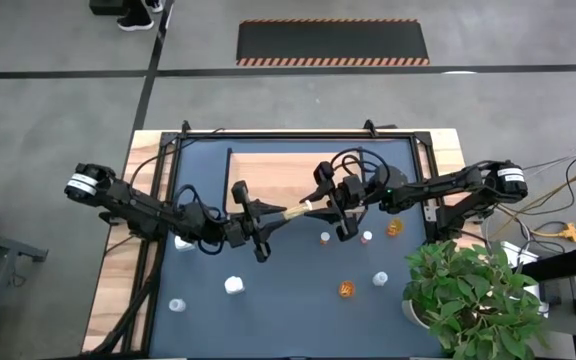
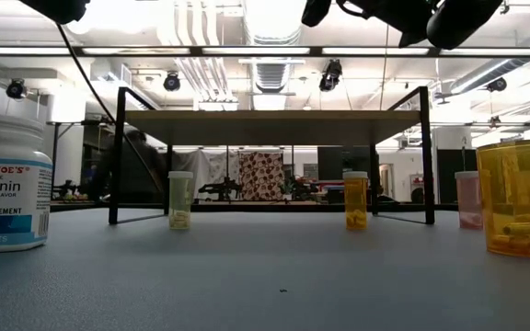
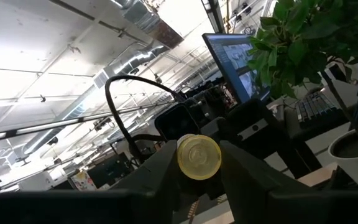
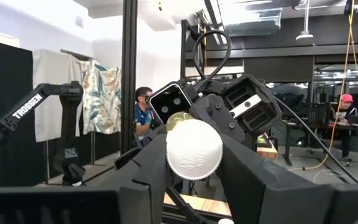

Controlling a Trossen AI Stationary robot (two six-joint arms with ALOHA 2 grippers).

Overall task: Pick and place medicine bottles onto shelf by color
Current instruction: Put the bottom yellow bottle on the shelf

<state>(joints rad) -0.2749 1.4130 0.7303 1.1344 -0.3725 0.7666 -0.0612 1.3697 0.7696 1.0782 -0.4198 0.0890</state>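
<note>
The dark blue tabletop (image 1: 268,320) carries the shelf (image 1: 268,170) at its far side. The shelf's wooden top is bare, so I judge no sorting by colour has landed there yet. The low view shows the board raised on thin black legs, which is why anything bound for it must be lifted well up first. A plant (image 1: 478,295) fills the right front corner, off the working path.

Both arms reach inward and meet above the shelf's front edge. The left hand (image 1: 271,216) and right hand (image 1: 322,205) face each other with one pale yellow bottle (image 1: 296,210) lying level between them, in the air.

Each wrist view explains the pose. The left hand's fingers are closed around the bottle's yellow base (image 3: 199,157), and the right hand's are closed around its white cap (image 4: 194,149). The other hand shows just behind in each. With both ends gripped at once, this reads as a handover, probably because the bottle's place on the shelf suits the other arm's reach. Which hand is giving I cannot tell.

Loose bottles wait on the tabletop. White ones (image 1: 233,286) lie mostly to the left and orange ones (image 1: 346,290) to the right, and a few stand in front of the shelf (image 2: 355,199).
</note>
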